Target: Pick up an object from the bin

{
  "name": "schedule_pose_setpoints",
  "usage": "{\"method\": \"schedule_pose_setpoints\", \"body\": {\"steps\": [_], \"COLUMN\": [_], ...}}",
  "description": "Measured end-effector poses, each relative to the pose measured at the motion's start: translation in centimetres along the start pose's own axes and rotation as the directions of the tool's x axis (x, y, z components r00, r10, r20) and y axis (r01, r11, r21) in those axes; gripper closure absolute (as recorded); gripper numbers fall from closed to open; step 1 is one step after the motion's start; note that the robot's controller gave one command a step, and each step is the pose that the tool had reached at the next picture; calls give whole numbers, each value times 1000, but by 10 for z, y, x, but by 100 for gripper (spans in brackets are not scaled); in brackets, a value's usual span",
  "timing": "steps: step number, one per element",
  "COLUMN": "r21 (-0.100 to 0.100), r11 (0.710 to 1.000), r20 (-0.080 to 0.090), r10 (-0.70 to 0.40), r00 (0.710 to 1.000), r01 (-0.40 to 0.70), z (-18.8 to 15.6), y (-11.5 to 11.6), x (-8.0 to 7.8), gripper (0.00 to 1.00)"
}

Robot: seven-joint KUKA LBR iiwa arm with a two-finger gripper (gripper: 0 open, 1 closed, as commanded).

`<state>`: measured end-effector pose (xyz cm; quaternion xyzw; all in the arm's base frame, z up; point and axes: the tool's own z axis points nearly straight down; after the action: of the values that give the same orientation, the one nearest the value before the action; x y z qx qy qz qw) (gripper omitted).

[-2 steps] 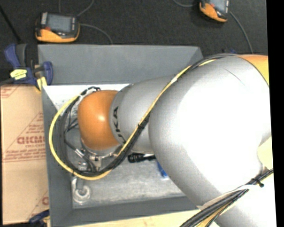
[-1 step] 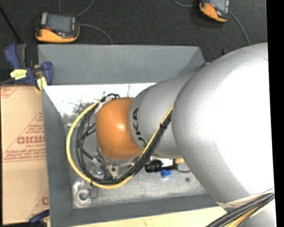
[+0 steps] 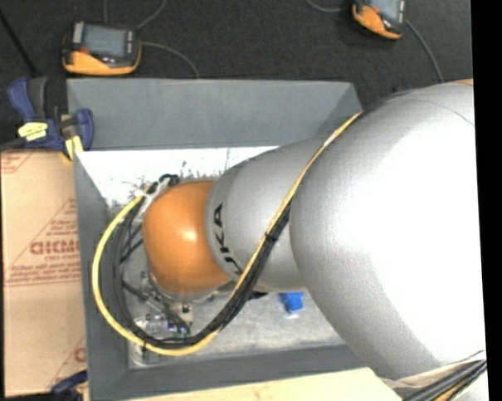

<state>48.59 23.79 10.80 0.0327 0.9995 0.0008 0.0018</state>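
My gripper (image 3: 162,314) is down in the front left part of the bin, and only a bit of its dark body shows beneath the arm's wrist. What lies under it is hidden. A small blue thing (image 3: 291,303) lies on the bin floor near the front wall, to the right of the gripper and apart from it. The arm covers its upper edge.
The big silver arm and its orange wrist cover hide most of the bin floor. A yellow and black cable loop hangs round the wrist, close to the left and front walls. A strip of speckled floor shows along the back and the front.
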Motion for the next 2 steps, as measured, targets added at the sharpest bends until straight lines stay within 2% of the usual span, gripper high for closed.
{"method": "schedule_pose_setpoints", "body": {"steps": [1,2], "r21": [3,1], "r11": [976,975], "r20": [-6,-5], "r10": [218,221], "r00": [976,975], "r01": [-218,-221], "z": [38,38], "y": [-4,-4], "x": [3,3], "gripper": [0,0]}}
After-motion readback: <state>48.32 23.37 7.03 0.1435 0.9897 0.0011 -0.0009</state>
